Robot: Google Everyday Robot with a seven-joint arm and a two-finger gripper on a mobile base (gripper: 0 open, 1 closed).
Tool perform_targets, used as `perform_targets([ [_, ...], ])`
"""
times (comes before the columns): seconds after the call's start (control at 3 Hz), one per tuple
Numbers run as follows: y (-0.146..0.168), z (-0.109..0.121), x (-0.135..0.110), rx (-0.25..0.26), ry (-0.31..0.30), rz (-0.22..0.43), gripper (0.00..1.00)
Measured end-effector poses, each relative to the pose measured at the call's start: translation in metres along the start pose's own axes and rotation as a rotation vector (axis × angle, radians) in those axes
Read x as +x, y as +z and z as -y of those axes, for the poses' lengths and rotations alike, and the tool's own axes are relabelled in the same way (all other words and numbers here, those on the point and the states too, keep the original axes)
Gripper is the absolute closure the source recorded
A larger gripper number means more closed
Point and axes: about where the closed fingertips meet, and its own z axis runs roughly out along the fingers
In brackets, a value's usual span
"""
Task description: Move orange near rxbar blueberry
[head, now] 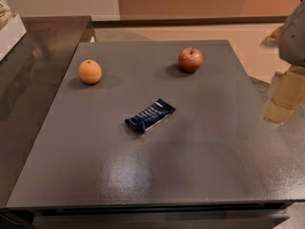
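Observation:
The orange (90, 72) is a small round fruit at the far left of the grey table top (152, 171). The rxbar blueberry (150, 115), a dark navy wrapper with white lettering, lies at an angle near the middle of the table, well to the front right of the orange. My gripper (282, 101) hangs at the right edge of the view, beyond the table's right side, far from both objects and holding nothing that I can see.
A red-yellow apple (190, 59) with a stem stands at the far right of the table top. A darker counter (33, 70) adjoins the table on the left, with a white object (8, 32) at its far end.

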Motion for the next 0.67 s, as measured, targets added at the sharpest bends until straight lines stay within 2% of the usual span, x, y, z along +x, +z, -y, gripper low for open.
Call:
perform_targets([
  [0.33,0.0000,0.0000,0.0000,0.000,0.000,0.000,0.00],
  [0.67,0.0054,0.0051,-0.0044,-0.022,0.010,0.029,0.00],
])
